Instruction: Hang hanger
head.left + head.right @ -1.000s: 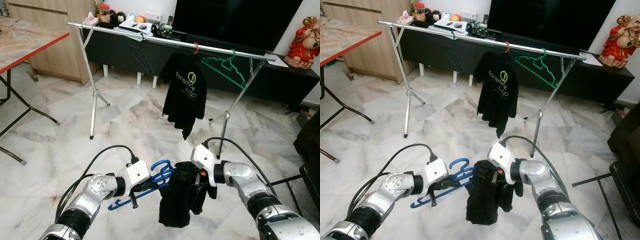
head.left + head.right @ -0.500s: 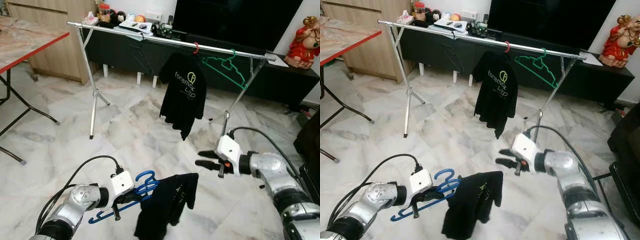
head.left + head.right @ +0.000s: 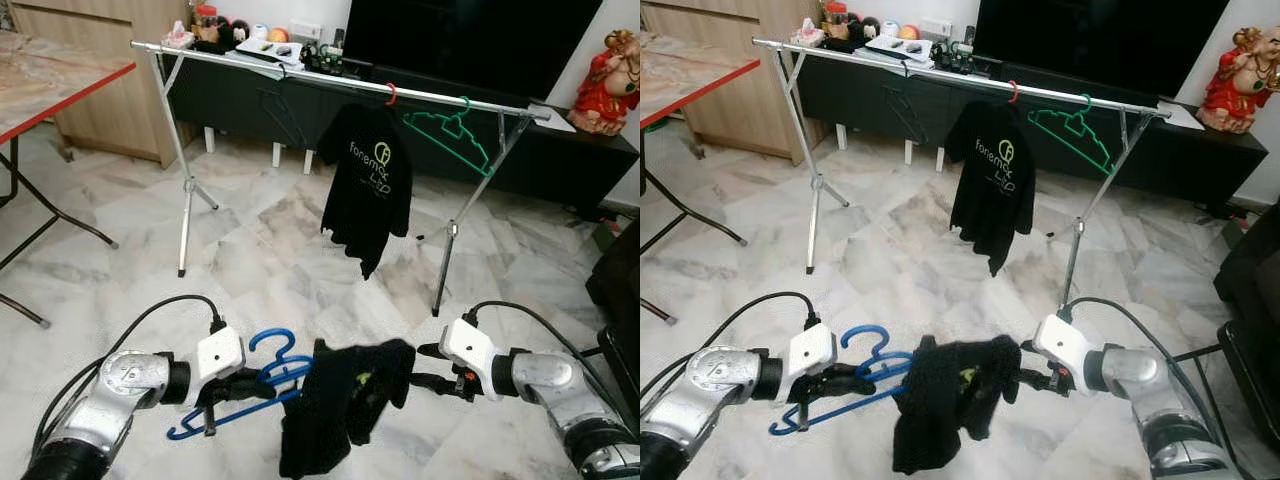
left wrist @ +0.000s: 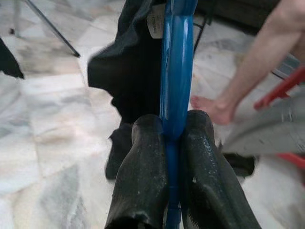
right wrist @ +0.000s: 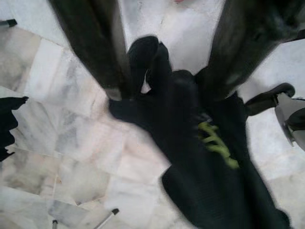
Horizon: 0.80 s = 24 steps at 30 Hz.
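My left gripper (image 3: 240,385) is shut on the lower bar of a blue hanger (image 3: 272,368), held low over the marble floor; in the left wrist view both fingers (image 4: 143,157) clamp the blue bar (image 4: 176,71). A black shirt (image 3: 345,405) with a green print drapes from the hanger's right end. My right gripper (image 3: 428,366) is open at the shirt's right edge, and in the right wrist view the cloth (image 5: 190,129) lies between and beyond its fingers. Ahead stands a silver clothes rack (image 3: 300,72) with a black T-shirt (image 3: 367,180) on a red hook, a green hanger (image 3: 450,132) and a thin black hanger (image 3: 283,115).
A red-edged table (image 3: 60,95) stands at the left. A black TV cabinet (image 3: 560,150) runs behind the rack, with a red statue (image 3: 610,85) on it. Dark furniture (image 3: 620,285) is at the right. A person's bare foot (image 4: 214,107) shows in the left wrist view.
My right gripper has come down and in to the shirt's right edge, still open. My left gripper has moved the hanger slightly toward the left.
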Motion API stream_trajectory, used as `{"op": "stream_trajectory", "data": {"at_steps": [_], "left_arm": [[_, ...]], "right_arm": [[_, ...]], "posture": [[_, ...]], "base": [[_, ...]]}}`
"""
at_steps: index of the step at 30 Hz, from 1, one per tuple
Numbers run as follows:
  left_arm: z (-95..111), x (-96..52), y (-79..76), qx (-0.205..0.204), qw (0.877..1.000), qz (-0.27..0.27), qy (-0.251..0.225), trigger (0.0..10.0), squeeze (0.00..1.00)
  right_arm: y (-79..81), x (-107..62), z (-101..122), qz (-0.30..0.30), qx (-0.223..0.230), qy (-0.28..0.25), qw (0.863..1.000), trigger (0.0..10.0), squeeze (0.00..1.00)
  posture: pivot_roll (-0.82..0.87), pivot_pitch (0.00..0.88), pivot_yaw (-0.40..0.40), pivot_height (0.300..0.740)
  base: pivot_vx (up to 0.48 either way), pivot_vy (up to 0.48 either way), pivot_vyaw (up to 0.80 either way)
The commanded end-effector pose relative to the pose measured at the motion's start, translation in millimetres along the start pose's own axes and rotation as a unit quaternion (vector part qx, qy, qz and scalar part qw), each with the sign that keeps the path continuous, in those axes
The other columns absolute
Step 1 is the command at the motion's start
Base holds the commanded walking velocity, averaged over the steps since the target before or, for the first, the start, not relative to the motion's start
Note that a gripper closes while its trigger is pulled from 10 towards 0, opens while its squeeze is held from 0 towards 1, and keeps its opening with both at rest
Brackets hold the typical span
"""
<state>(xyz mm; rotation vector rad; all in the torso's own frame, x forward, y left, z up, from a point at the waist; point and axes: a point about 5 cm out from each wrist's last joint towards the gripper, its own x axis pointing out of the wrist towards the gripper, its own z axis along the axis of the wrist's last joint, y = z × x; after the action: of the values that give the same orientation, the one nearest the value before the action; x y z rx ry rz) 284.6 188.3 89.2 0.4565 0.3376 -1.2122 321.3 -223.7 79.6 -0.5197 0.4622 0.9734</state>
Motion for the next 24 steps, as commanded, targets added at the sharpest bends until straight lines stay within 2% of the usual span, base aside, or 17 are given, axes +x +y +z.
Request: {"op": "stream_trajectory", "data": {"at_steps": [1, 2, 3, 4, 10, 18, 24], "left_arm": [[12, -1.3, -0.5, 0.013, 1.0, -0.019, -0.017, 0.0, 0.0], [13, -2.5, -1.2, 0.013, 0.999, -0.024, -0.018, 0.0, 0.0], [15, -3.2, -1.8, 0.013, 0.999, -0.027, -0.018, 0.0, 0.0], [16, -3.4, -2.5, 0.014, 0.999, -0.032, -0.018, 0.0, 0.0], [20, -0.5, 0.1, 0.021, 0.999, -0.031, -0.018, 0.0, 0.0], [29, 2.9, 0.7, 0.018, 0.999, -0.041, -0.031, 0.0, 0.0], [35, 4.5, 1.0, 0.019, 0.998, -0.051, -0.041, 0.0, 0.0]], "right_arm": [[-2.1, -6.3, -6, -0.019, -0.002, 0.01, 1.0, 10.0, 1.0], [-2.5, -6.9, -7, -0.023, -0.002, 0.011, 1.0, 10.0, 0.96], [-2.7, -7.2, -7, -0.024, -0.001, 0.012, 1.0, 10.0, 0.96], [-2.6, -7.6, -8, -0.026, -0.002, 0.012, 1.0, 10.0, 0.0], [1.1, -7.0, -11, -0.01, 0.009, 0.014, 1.0, 10.0, 0.0], [16.2, -4.3, -24, 0.049, 0.026, 0.035, 0.998, 10.0, 0.0], [18.0, -2.5, -27, 0.034, 0.022, 0.043, 0.998, 10.0, 0.0]], "posture": [[-0.01, 0.091, -0.154, 0.74], [-0.01, 0.091, -0.154, 0.74], [-0.01, 0.091, -0.154, 0.74], [-0.01, 0.084, -0.153, 0.74], [-0.01, 0.076, -0.151, 0.74], [-0.01, 0.061, -0.147, 0.74], [-0.01, 0.059, -0.144, 0.74]], "base": [[0.0, 0.0, 0.0], [0.0, 0.0, 0.0], [0.0, 0.0, 0.0], [0.0, 0.0, 0.0], [0.0, 0.0, 0.0], [0.0, 0.0, 0.0], [0.0, 0.0, 0.0]]}}
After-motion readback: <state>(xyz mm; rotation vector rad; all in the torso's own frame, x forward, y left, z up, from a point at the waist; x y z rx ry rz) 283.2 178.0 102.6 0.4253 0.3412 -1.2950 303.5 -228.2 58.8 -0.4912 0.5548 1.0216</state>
